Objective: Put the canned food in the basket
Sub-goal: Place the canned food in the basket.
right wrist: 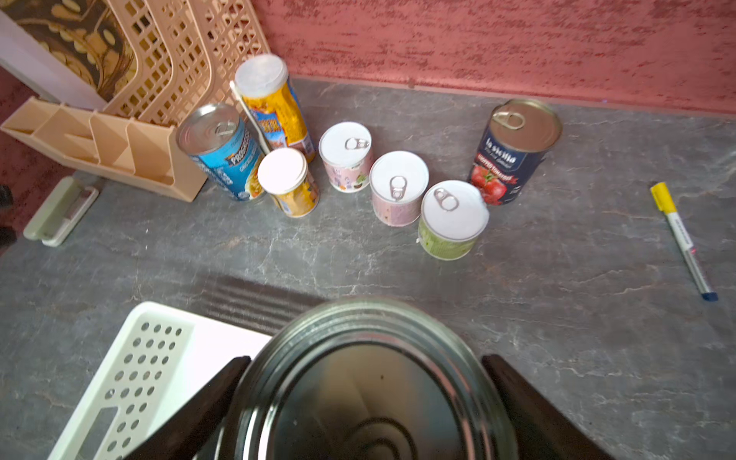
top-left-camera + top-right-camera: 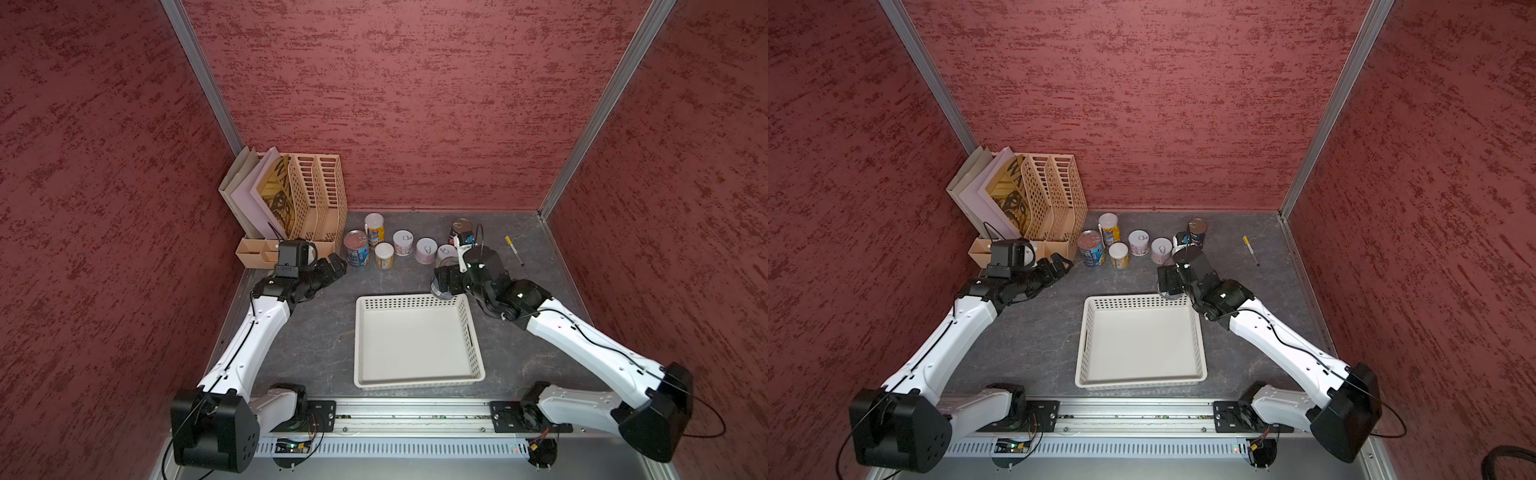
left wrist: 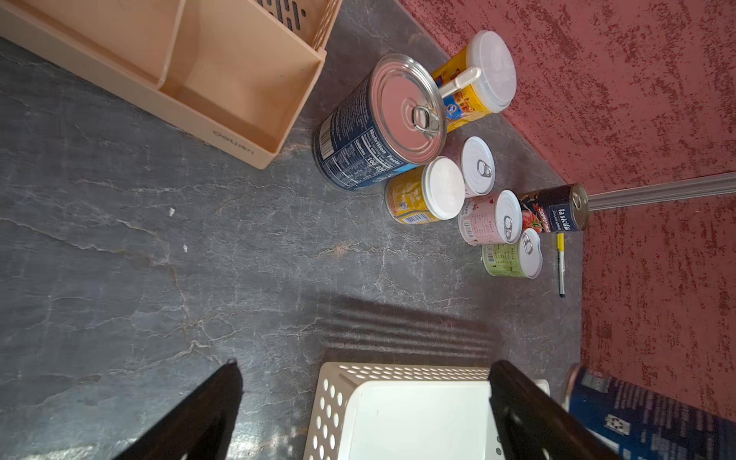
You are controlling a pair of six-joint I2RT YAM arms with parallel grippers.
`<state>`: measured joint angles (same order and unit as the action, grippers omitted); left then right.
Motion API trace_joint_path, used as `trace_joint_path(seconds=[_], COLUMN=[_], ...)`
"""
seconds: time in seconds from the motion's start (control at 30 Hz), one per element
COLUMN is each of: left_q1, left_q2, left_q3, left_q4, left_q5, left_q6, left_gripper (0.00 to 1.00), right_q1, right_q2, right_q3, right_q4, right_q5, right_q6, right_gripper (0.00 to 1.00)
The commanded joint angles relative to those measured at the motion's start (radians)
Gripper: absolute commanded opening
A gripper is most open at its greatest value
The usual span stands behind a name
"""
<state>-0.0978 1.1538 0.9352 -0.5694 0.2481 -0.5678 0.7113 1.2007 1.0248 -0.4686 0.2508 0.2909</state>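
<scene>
In both top views the left arm rises from its base and slopes forward. It sets the left gripper (image 2: 337, 262) well above the table (image 2: 316, 332), in front of the beige file organizer (image 2: 309, 195) and just beside the nearest of the seven cans (image 2: 402, 243) standing along the back wall. The right arm reaches in from its side with the wrist bent toward the centre. This puts the right gripper (image 2: 441, 286) at the far right corner of the basket (image 2: 411, 345), which sits mid-table. A blue-labelled can (image 2: 1168, 295) sits in that gripper, over the basket's rim. The left wrist view shows the left fingers (image 3: 207, 414) spread wide with nothing between them, above a corner of the basket, with the blue-labelled can off to one side. The right wrist view shows both right fingers (image 1: 211, 398) pressed against that can's sides. Its metal end faces the camera above the basket's perforated corner, and a yellow-capped pen (image 1: 683, 241) lies apart from the row.
</scene>
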Motion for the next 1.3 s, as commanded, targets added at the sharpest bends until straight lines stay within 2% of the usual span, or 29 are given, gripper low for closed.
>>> trace_joint_path(seconds=[0.0,0.17,0.47,0.73,0.83,1.27], left_q1=[-0.009,-0.01,-0.013,-0.015,-0.016,-0.015], left_q2=[-0.01,-0.007,-0.014,-0.031,-0.018,-0.008], left_q3=[0.033,0.032,0.036,0.011,0.023,0.025], left_q4=[-0.008,-0.005,-0.024,0.005,-0.007,-0.008], left_q5=[-0.019,-0.014,-0.045,-0.053,-0.05,-0.069], left_q6=[0.02,0.02,0.029,0.027,0.03,0.036], left_gripper=[1.0,1.0,1.0,1.0,1.0,1.0], right_q1=[0.036,0.063,0.068,0.068,0.068,0.068], right_q2=[-0.073,-0.085,-0.033,0.031,0.051,-0.102], right_q3=[-0.039,-0.079,-0.118,-0.137,-0.126,-0.208], right_q4=[0.219,0.282,0.32,0.329,0.311,0.289], right_q5=[-0.003,-0.02,-0.028,0.071,0.07,0.024], right_q6=[-0.022,-0.049,-0.021,-0.016,-0.002,0.044], right_gripper=[0.32,0.32,0.31,0.32,0.31,0.31])
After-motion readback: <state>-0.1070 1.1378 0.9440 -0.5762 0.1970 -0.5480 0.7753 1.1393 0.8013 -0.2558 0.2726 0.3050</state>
